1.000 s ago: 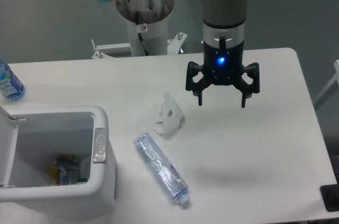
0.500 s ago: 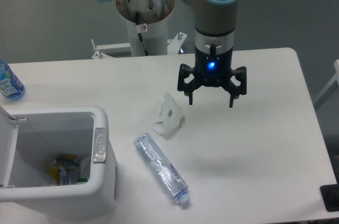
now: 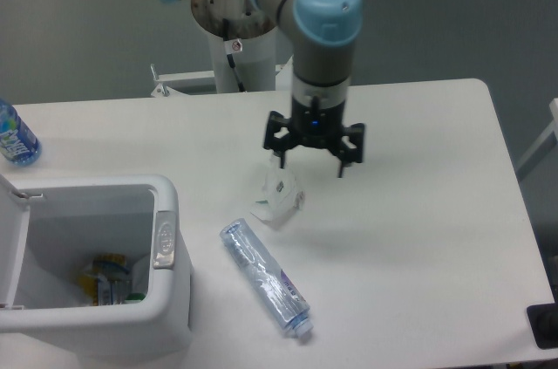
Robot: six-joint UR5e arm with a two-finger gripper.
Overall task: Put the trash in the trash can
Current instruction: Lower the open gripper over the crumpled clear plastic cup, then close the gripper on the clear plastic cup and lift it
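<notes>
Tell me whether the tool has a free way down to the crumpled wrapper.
Probably yes: the open tool hangs just above and right of the crumpled wrapper, nothing lies between, and the crushed bottle lies apart.

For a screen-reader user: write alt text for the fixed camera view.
An open gripper hovers by a crumpled wrapper on a white table. A crushed bottle lies nearby, beside an open trash can.
</notes>
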